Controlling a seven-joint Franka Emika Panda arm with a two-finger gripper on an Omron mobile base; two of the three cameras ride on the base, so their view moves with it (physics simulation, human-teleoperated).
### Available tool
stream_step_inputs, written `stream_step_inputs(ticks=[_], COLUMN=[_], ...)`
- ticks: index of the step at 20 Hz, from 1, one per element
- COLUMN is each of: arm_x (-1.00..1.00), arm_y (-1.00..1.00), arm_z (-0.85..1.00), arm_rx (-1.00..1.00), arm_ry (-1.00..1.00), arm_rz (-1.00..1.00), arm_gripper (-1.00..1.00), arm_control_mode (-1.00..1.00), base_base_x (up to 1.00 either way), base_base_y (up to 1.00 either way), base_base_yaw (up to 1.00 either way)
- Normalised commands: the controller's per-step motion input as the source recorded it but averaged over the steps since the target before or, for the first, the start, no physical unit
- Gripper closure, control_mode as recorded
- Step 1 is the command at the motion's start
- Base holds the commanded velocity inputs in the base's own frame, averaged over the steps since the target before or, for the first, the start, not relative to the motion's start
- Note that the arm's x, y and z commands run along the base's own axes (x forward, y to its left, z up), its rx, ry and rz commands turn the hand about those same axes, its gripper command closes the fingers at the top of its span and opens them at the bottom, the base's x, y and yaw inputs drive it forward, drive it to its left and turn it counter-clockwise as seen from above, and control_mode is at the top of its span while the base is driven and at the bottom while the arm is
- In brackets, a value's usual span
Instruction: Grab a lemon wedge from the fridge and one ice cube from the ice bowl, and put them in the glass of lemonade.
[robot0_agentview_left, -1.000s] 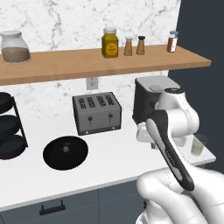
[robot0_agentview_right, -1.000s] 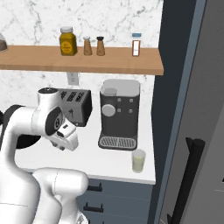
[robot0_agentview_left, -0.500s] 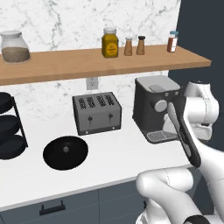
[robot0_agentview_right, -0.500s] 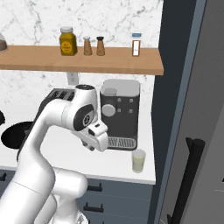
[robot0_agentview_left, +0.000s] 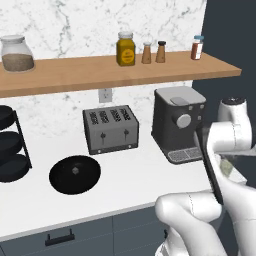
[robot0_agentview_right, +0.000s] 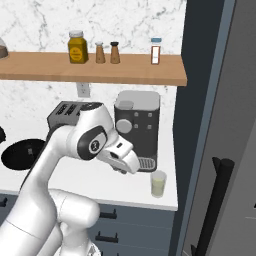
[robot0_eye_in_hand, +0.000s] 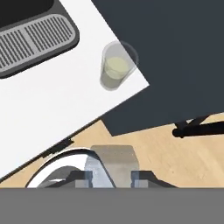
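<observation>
The glass of lemonade (robot0_agentview_right: 158, 183) stands on the white counter (robot0_agentview_right: 150, 192) at its right front corner, beside the fridge (robot0_agentview_right: 220, 100). From the hand view the glass (robot0_eye_in_hand: 116, 65) lies up ahead, near the counter's corner. My gripper (robot0_eye_in_hand: 111, 177) is shut on a pale translucent ice cube (robot0_eye_in_hand: 112, 159) and hangs over the floor in front of the counter edge. In the right base view the hand (robot0_agentview_right: 127, 161) sits left of the glass and a little above it. The arm partly hides the glass (robot0_agentview_left: 226, 167) in the left base view. The lemon wedge and the ice bowl are out of view.
A dark coffee machine (robot0_agentview_left: 177, 122) stands just behind the glass, with a toaster (robot0_agentview_left: 111, 129) and a round black plate (robot0_agentview_left: 75, 173) to its left. A wooden shelf (robot0_agentview_left: 75, 70) with jars runs overhead. The fridge's black handle (robot0_agentview_right: 215, 200) juts out at the right.
The arm has swung to the right, from in front of the toaster to beside the coffee machine and glass. The grip looks the same.
</observation>
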Motion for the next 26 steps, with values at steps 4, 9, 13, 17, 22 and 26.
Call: stream_step_inputs(ticks=[4, 9, 13, 17, 22, 26], arm_x=[0.53, 0.76, 0.51, 0.14, 0.01, 0.0], arm_y=[-0.55, -0.41, -0.05, -0.13, -0.29, -0.37], arm_z=[0.0, -0.12, -0.15, -0.32, -0.08, -0.09], arm_rx=[0.0, 0.0, 0.0, 0.06, 0.05, 0.02], arm_ry=[0.0, 0.0, 0.0, -0.03, 0.01, 0.0], arm_rz=[-0.01, -0.03, 0.0, 0.0, 0.0, 0.0], arm_gripper=[1.0, 1.0, 1.0, 1.0, 1.0, 1.0], arm_control_mode=[-1.0, -1.0, -1.0, -1.0, -1.0, -1.0], base_base_x=[0.0, 0.0, 0.0, 0.0, 0.0, 0.0], base_base_y=[0.0, 0.0, 0.0, 0.0, 0.0, 0.0], base_base_yaw=[0.0, 0.0, 0.0, 0.0, 0.0, 0.0])
